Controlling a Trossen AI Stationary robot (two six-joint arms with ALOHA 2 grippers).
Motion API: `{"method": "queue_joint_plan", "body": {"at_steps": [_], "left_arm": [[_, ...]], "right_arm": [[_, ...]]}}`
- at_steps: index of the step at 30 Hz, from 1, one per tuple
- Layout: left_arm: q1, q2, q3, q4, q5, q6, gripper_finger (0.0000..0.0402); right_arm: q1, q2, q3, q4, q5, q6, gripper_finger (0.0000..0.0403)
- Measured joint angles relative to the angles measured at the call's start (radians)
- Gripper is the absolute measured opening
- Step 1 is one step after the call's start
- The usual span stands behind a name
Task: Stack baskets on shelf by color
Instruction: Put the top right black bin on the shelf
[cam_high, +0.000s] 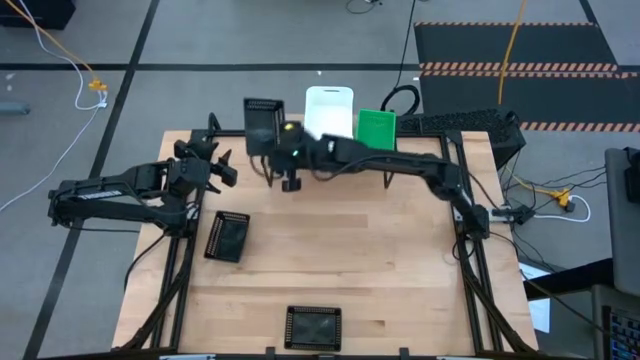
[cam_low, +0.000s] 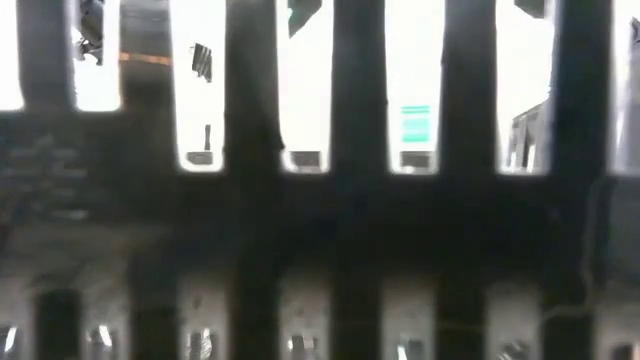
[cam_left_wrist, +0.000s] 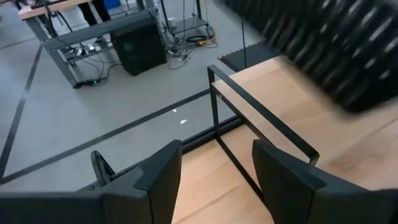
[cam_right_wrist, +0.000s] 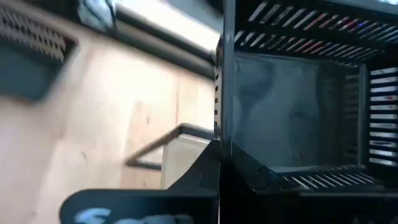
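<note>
From above, the right gripper (cam_high: 268, 158) clenches a black mesh basket (cam_high: 262, 124) at the shelf's (cam_high: 425, 125) left end beside a white basket (cam_high: 329, 110) and green basket (cam_high: 376, 127), while 2 black baskets (cam_high: 228, 236) lie on the worktop (cam_high: 380, 260). The left wrist view shows the left gripper (cam_left_wrist: 214, 180) released and empty near the worktop's far left corner. The right wrist view shows its fingers (cam_right_wrist: 219, 168) pinched shut on the basket's wall.

Black mesh baskets: one held (cam_high: 262, 124), two on table (cam_high: 227, 236), (cam_high: 313, 327). White basket (cam_high: 329, 110), green basket (cam_high: 376, 128). Tabletop (cam_high: 380, 260) light wood. Arms dark.
</note>
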Motion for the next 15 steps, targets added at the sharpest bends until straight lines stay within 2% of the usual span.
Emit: {"method": "queue_joint_plan", "body": {"at_steps": [4, 8, 15], "left_arm": [[0.0, 0.0, 0.0, 0.0, 0.0, 0.001, 0.02], [0.0, 0.0, 0.0, 0.0, 0.0, 0.001, 0.02], [0.001, 0.0, 0.0, -0.021, 0.027, -0.015, 0.02]], "right_arm": [[0.022, 0.062, 0.001, -0.001, 0.144, -0.058, 0.0], [0.028, 0.104, 0.001, -0.043, 0.239, -0.063, 0.0], [0.028, 0.096, 0.003, -0.13, 0.264, 0.014, 0.0]]}}
